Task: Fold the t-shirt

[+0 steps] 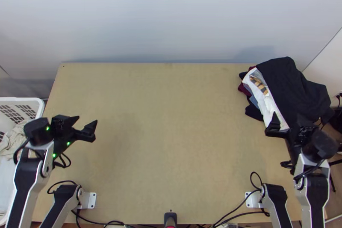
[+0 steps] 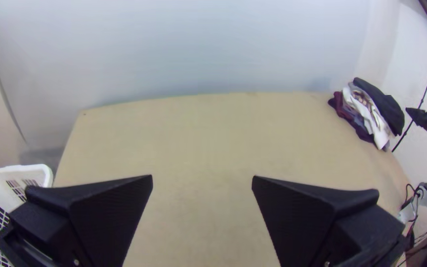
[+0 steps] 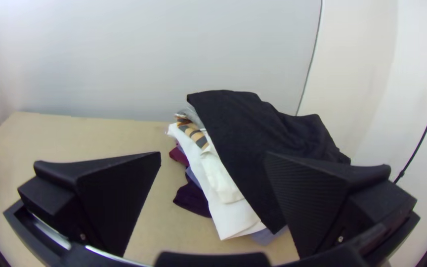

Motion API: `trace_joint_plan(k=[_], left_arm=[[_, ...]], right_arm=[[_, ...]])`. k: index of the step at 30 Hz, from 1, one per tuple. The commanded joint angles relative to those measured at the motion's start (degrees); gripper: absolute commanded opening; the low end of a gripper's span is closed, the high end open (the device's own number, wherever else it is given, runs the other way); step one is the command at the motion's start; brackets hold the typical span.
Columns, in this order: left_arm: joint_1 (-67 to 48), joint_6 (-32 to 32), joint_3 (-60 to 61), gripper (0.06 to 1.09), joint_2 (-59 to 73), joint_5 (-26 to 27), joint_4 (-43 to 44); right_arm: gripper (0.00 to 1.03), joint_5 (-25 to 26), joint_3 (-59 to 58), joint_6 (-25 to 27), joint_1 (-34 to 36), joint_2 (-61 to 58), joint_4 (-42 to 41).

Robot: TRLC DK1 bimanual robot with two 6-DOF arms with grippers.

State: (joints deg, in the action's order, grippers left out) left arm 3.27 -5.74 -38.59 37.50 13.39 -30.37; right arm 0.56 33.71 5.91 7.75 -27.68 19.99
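From the top view, folding looks finished, so draw the right gripper (image 1: 285, 119) up and clear without brushing the pile (image 1: 254, 110); the t-shirt (image 1: 295, 87), probably the black one, lies on top, just beyond that gripper and well apart from the left gripper (image 1: 87, 122). The left wrist view shows parted, empty fingers (image 2: 114, 207). In the right wrist view, the fingers are spread, gripping nothing, the black shirt partly behind one.

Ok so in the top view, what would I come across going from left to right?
White laundry basket, then the left claw, open, then the small black device at the near edge, then the pile of clothes with black cloth on top.
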Motion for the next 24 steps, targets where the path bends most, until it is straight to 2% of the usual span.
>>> trace_joint_plan(k=[1, 4, 8, 13, 17, 19, 24], left_arm=[[6.4, -3.84, 6.07, 1.04, -10.43, -2.49, 5.76], [10.53, -3.93, 9.41, 1.04, -15.61, -2.4, 8.13], [10.36, -2.35, 12.75, 1.04, -22.55, -1.52, 10.42], [9.83, -2.44, 14.68, 1.04, -24.31, 0.15, 14.02], [9.74, -2.96, 18.55, 1.04, -26.77, 0.68, 18.24], [9.74, -3.14, 21.63, 1.04, -28.35, 0.68, 21.67], [9.39, -3.05, 29.1, 1.04, -37.76, 0.76, 22.72]], right_arm=[[0.98, 1.73, -5.5, 2.17, -6.25, 4.13, -5.93], [0.98, 1.73, -5.94, 2.0, -8.1, 4.74, -6.8], [0.98, 1.82, -7.61, 2.17, -12.58, 5.8, -8.21], [0.98, 1.9, -10.07, 4.72, -14.69, 9.05, -10.94], [0.98, 1.9, -14.03, 8.33, -17.5, 19.24, -15.51], [0.98, 1.9, -17.45, 8.15, -17.94, 27.07, -18.05], [0.98, 1.9, -21.06, 7.97, -17.86, 28.03, -21.83]])
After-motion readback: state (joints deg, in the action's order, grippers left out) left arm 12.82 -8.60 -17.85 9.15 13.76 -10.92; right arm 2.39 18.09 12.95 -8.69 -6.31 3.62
